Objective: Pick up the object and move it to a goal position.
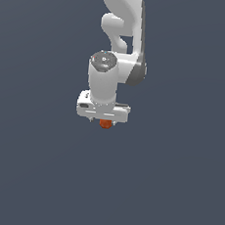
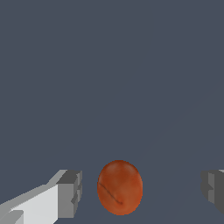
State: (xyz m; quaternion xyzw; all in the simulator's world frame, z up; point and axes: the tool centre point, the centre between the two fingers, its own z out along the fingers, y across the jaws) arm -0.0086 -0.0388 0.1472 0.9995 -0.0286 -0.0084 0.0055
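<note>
Flat slate-grey fills both views from edge to edge, with no seam or edge to show where a worktop (image 1: 175,190) ends; it reads as one plain surface.

In the exterior view the white arm (image 1: 119,41) comes down from the top of the picture, bends through a rounded joint with a dark grey cap, and ends in a wide white hand pointed straight down. The ball (image 1: 105,124) shows as a small orange-red spot just under the middle of that hand, mostly covered by it, and clearly narrower than the hand above.

The wrist view gives the closer look. The ball (image 2: 120,187) is orange-red and slightly egg-shaped, with a thin dark seam line curving across its lower part. It lies between the two fingers (image 2: 70,194), which are grey at the pads and white behind. One pad stands near one side of the ball with a narrow strip of grey floor showing between them; the other finger sits at the far edge of the picture, well apart from the ball. The gripper (image 2: 142,190) is spread wide, neither pad touches the ball, and it has hold of nothing.

Whether the ball rests on the surface or sits above it cannot be told, since no shadow or contact line shows beneath it.
</note>
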